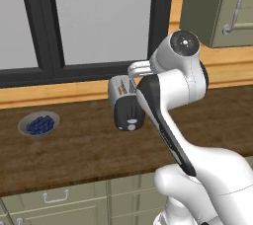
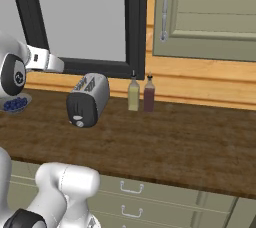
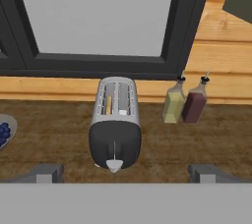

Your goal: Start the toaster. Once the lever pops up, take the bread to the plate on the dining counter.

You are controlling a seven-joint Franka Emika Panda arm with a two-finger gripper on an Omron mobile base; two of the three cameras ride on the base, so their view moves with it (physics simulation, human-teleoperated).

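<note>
The silver toaster (image 3: 115, 122) with its black front panel stands on the wooden wall counter (image 3: 59, 134) below the window. A tan slice of bread (image 3: 109, 104) sits down in its left slot. A white knob (image 3: 114, 165) shows low on the front panel. My gripper (image 3: 127, 173) hovers in front of and above the toaster, open, its fingertips (image 3: 45, 173) wide apart with nothing between them. From the base cameras, the toaster (image 1: 123, 105) is partly behind my arm in one view and in full sight (image 2: 87, 99) in the other. The plate and the dining counter are out of view.
Two bottles, one yellowish (image 3: 173, 105) and one dark red (image 3: 194, 105), stand right of the toaster against the wall. A grey bowl of blueberries (image 1: 39, 124) sits at the left. A wall cabinet (image 2: 205, 12) hangs at upper right. Drawers (image 2: 130, 192) line the counter front.
</note>
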